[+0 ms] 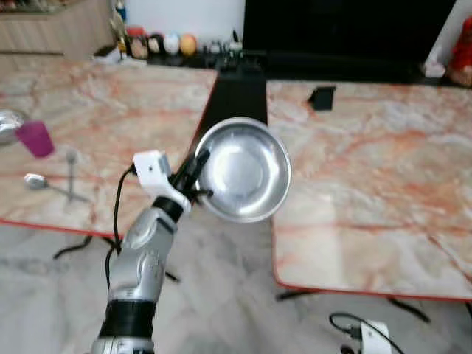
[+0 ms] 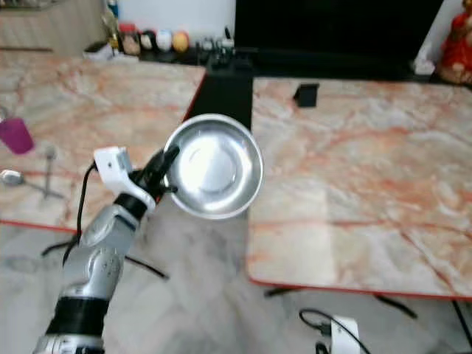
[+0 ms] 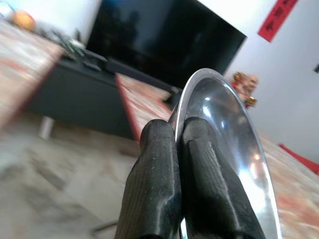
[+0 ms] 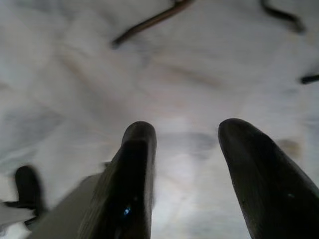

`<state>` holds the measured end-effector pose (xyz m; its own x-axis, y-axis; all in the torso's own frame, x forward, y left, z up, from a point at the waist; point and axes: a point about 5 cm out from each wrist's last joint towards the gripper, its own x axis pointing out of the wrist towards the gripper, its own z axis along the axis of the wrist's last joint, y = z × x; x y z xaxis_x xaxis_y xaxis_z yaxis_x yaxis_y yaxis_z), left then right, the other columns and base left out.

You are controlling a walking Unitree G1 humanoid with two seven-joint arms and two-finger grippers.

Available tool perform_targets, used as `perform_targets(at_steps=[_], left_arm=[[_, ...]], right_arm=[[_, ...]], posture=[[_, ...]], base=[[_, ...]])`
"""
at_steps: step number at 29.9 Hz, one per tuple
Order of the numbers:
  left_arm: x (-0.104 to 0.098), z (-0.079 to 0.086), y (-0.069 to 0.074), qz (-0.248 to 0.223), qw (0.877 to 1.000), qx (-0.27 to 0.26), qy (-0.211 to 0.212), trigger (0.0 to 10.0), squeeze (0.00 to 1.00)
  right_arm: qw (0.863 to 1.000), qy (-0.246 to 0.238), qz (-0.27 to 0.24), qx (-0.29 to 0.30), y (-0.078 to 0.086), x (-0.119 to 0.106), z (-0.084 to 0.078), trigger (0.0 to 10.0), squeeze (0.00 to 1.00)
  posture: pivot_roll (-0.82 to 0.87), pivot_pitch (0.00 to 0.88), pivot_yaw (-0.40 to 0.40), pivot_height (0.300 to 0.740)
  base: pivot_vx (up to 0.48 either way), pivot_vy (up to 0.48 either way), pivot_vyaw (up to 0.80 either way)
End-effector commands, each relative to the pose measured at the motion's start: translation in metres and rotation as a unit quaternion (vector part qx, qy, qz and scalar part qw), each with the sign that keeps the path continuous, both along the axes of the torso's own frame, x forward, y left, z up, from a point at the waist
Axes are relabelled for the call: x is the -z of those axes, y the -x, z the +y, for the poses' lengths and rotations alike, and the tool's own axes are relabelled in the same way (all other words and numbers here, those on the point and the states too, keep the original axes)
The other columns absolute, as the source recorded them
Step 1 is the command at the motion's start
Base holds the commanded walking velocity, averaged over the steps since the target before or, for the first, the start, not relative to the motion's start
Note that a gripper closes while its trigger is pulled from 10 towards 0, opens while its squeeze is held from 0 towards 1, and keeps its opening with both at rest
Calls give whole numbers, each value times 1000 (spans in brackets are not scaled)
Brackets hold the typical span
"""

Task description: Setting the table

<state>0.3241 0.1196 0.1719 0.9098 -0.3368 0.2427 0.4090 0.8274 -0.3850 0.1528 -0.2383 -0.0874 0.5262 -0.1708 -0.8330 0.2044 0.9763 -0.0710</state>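
Observation:
A shiny steel bowl [image 1: 243,169] hangs in the air over the gap between two marble tables, tilted so its inside faces me. My left gripper [image 1: 198,168] is shut on the bowl's left rim, and in the left wrist view both black fingers [image 3: 164,174] pinch that rim [image 3: 199,82]. My right gripper [image 4: 187,144] hangs low over the pale floor, open with nothing between its fingers. The right marble table [image 1: 369,177] has a small black object [image 1: 321,97] near its far edge.
The left marble table [image 1: 110,110] holds a purple cup [image 1: 35,139], a spoon [image 1: 35,181] and a fork-like utensil [image 1: 71,173]. A dark TV console [image 1: 243,74] with small items stands beyond the gap. Cables [image 1: 346,324] hang from my arms.

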Motion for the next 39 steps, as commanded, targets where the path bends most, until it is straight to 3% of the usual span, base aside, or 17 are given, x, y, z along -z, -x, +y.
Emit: perform_targets(at_steps=[1,18,24,32,39], left_arm=[[-8,-5,0,-21,1000,7,-3,10000,0],[-6,-6,1,-20,1000,18,-13,10000,0],[-2,-7,3,-19,998,47,-46,10000,0],[-1,11,3,-22,992,67,-100,10000,0],[-5,17,-4,-26,992,66,-106,10000,0]], right_arm=[[1000,3,-2,5,-1,-1,-4,10000,0],[1000,2,0,1,1,-1,-3,10000,0],[1000,3,1,0,1,0,-3,10000,0],[1000,3,1,-1,1,-1,-3,10000,0],[1000,5,1,-3,0,-1,-4,10000,0]], posture=[[84,0,-48,727],[84,0,-46,727],[81,0,-43,727],[82,0,-42,727],[83,0,-48,727]], base=[[0,-394,0],[0,-394,0],[0,-394,0],[0,-394,0],[0,-395,0]])
